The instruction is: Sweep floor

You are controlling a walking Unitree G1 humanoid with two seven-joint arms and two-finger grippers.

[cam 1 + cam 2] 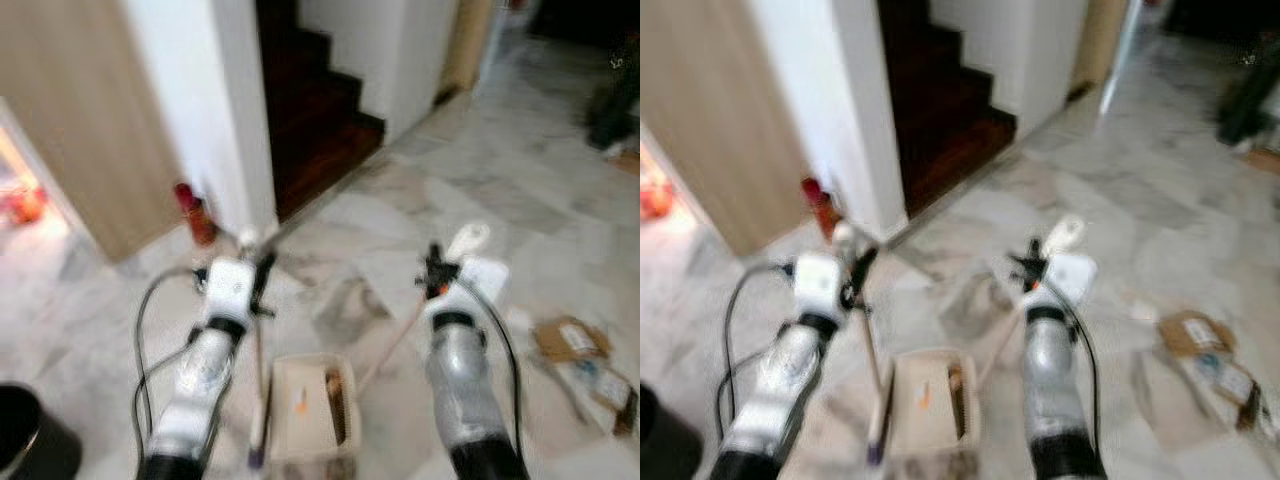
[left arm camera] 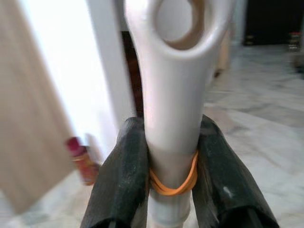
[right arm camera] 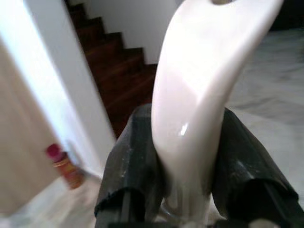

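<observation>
While we hold both tools, our left gripper [image 2: 172,190] has its fingers [image 2: 121,185] clamped on the white plastic broom handle with an orange rubber band [image 2: 173,95], and our right gripper [image 3: 187,190] grips the glossy white dustpan handle [image 3: 204,95]. Between our arms the beige rectangular dustpan [image 1: 305,405] stands on the grey-veined marble floor [image 1: 520,190]. Blur hides detail, but cardboard scraps [image 1: 570,340] seem to lie off right. We should keep the pan's lip flat and draw the broom in short, low strokes toward it.
</observation>
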